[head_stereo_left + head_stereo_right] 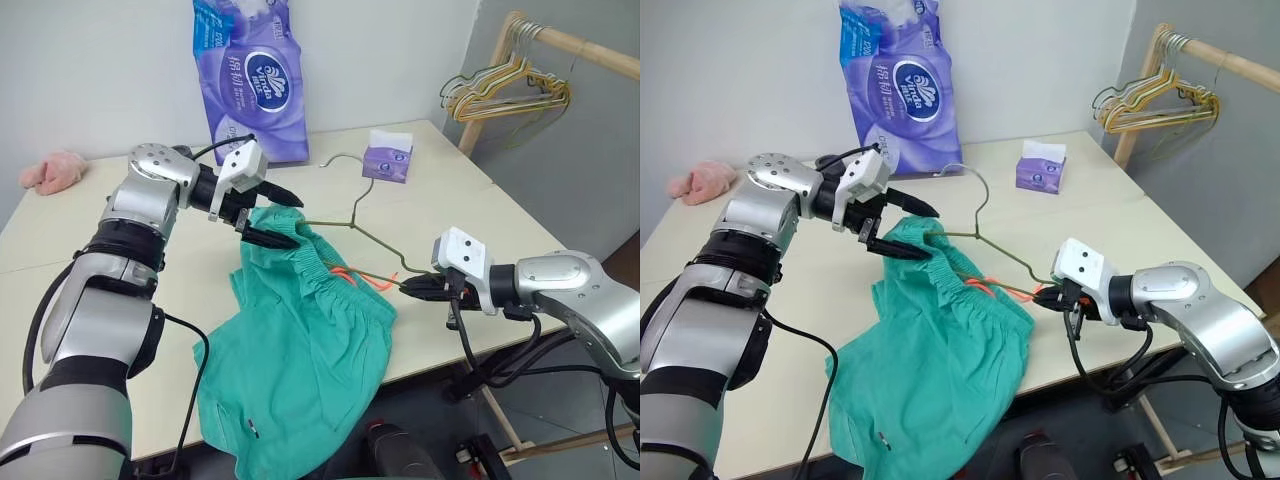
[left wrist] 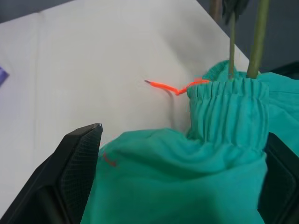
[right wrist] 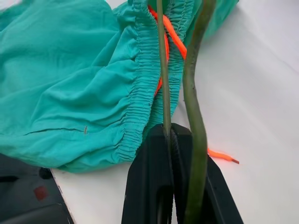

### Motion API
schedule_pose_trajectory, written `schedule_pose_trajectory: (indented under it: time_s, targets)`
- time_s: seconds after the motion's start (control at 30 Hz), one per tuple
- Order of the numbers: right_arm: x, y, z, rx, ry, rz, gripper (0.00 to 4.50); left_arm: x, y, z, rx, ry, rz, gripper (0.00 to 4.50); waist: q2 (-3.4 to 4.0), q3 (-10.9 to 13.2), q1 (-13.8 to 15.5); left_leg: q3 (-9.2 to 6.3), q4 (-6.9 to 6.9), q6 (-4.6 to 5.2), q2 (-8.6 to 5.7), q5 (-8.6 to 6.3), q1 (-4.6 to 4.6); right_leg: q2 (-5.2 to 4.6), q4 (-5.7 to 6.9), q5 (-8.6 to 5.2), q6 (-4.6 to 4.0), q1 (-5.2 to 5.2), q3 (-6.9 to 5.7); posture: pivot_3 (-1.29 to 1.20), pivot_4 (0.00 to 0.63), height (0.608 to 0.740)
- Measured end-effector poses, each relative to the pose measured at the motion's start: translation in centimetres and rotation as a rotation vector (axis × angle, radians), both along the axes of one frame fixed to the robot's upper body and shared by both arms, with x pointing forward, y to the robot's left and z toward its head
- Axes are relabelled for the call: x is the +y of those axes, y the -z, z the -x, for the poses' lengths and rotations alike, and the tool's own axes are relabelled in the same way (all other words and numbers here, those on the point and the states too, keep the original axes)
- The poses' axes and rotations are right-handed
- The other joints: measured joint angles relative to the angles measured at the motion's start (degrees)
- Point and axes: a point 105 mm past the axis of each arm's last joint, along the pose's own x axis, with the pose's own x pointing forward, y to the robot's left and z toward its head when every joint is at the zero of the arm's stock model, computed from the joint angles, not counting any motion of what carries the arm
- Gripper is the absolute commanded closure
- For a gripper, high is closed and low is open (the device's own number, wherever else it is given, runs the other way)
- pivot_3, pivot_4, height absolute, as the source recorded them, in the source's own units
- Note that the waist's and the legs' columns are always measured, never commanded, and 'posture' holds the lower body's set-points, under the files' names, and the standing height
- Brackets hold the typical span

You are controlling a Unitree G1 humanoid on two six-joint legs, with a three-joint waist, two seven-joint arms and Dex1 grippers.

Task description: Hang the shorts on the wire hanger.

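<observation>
Purple tissue pack [image 1: 250, 75] behind wide-open left hand [image 1: 272, 215]; right hand [image 1: 415, 287] clamped on wire hanger [image 1: 375, 240] inside shorts [image 1: 300, 350].

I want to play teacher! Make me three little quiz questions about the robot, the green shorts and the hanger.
1. True or false: the right gripper is shut on the wire hanger.
2. What colour is the drawstring on the shorts?
3. The left gripper is: A) open at the waistband, B) holding the tissue box, C) resting on the pink cloth.

Key: 1 true; 2 orange; 3 A.
</observation>
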Motion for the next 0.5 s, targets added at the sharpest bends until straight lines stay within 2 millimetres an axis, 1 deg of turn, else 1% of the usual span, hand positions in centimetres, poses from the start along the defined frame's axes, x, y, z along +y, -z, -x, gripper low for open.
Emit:
schedule_pose_trajectory:
  time_s: [0.1,0.23,0.27,0.3,0.5]
  targets:
    - [0.0,0.0,0.1,-0.003,-0.007,0.006,4.50,-0.2,1.2,0.6,0.028,0.031,-0.026,0.03,0.00,0.0,0.0,-0.01,0.01,0.00,0.01,0.00,-0.01,0.00,0.02,0.01,-0.02,-0.01,-0.01,-0.23,0.022,0.740]
    - [0.0,0.0,0.2,-0.001,-0.014,0.011,4.50,-0.1,1.9,1.2,0.051,0.049,-0.040,0.03,0.00,0.0,0.0,-0.01,0.02,0.00,0.00,0.00,-0.02,0.00,0.01,0.01,-0.01,-0.02,-0.01,-0.23,0.025,0.740]
    - [0.0,0.0,0.2,0.000,-0.016,0.011,4.50,-0.1,1.9,1.2,0.052,0.049,-0.041,0.41,0.00,0.0,0.0,-0.01,0.03,0.00,0.00,0.00,-0.02,0.00,0.01,0.00,-0.01,-0.02,-0.01,-0.23,0.024,0.740]
    - [0.1,0.0,0.3,0.000,-0.017,0.011,4.50,-0.1,2.0,1.2,0.055,0.049,-0.043,0.56,0.00,0.0,0.0,0.00,0.03,0.00,-0.01,0.00,-0.02,0.00,0.01,0.01,-0.01,-0.02,-0.01,-0.23,0.024,0.740]
    - [0.1,-0.1,0.3,-0.007,-0.020,0.015,4.50,0.1,2.9,1.7,0.083,0.062,-0.080,2.37,0.00,0.0,0.0,0.00,0.04,0.00,-0.01,0.00,-0.02,0.00,0.02,0.00,-0.01,-0.02,-0.01,-0.23,0.024,0.740]
